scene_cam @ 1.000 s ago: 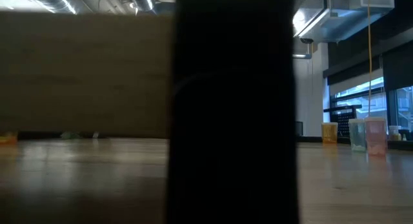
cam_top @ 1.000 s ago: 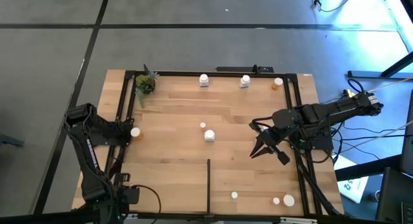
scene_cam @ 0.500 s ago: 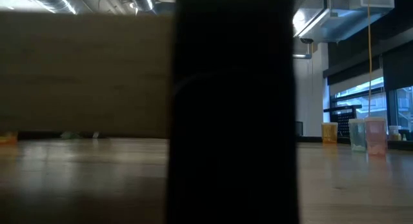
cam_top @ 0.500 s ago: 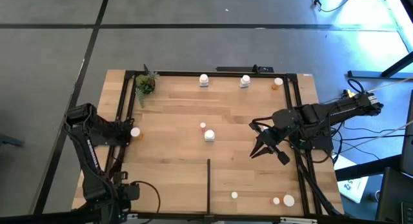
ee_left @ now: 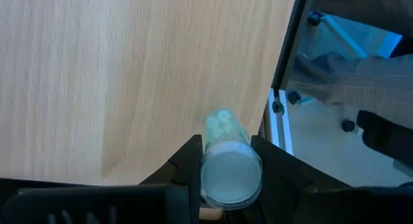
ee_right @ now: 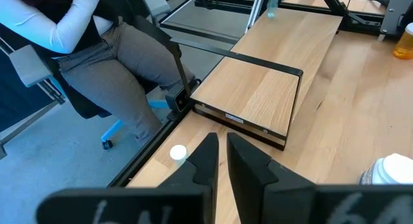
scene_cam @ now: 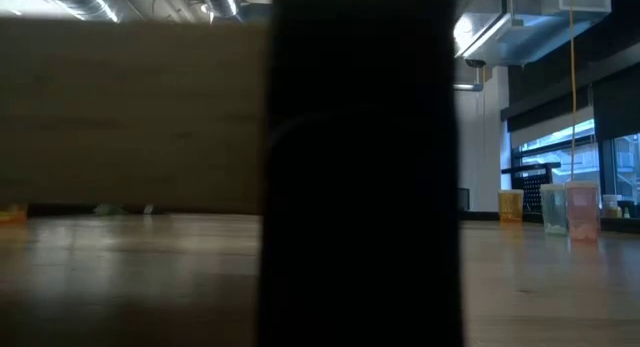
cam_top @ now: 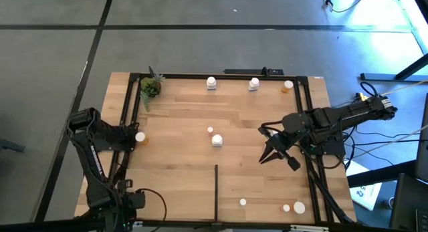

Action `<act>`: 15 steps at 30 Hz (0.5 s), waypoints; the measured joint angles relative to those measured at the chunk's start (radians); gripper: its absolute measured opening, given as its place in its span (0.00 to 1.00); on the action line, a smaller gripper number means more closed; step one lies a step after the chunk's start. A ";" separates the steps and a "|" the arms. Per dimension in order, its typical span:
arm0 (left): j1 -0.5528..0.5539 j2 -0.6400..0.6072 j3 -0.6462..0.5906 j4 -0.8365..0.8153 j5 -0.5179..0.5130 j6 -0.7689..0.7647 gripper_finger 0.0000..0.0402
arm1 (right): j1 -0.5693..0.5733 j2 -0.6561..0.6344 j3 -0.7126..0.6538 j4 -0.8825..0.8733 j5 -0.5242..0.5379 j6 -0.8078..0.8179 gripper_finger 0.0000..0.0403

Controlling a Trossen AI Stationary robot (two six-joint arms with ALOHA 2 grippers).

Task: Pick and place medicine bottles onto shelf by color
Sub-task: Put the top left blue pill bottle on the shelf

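Holding a pale green bottle (ee_left: pixel 224 161) in my left gripper (cam_top: pixel 134 137) at the shelf's (cam_top: pixel 180 118) left edge, not placed yet. My right gripper (cam_top: pixel 273 156) hovers right of centre, fingers pinched together, empty. Farther off, 3 bottles (cam_top: pixel 211 83) line the back rail; others sit loose. Nothing moved since 1 second ago.

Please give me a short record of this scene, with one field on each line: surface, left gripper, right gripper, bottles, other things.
surface: light-wood planked shelf framed by black metal bars
left gripper: left gripper at the shelf's left edge, shut on a pale green bottle with white cap
right gripper: right gripper over the right side, shut, empty
bottles: white-capped bottles scattered around; one orange bottle at the far right corner
other things: small green potted plant; seated person
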 joint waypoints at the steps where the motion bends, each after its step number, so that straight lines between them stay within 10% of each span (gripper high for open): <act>1: 0.000 0.006 0.000 0.000 0.004 0.000 0.25 | 0.000 0.000 0.000 0.000 0.000 0.000 0.09; 15: -0.006 0.021 0.001 0.011 0.003 -0.036 0.26 | 0.000 0.000 0.000 0.000 0.000 0.000 0.09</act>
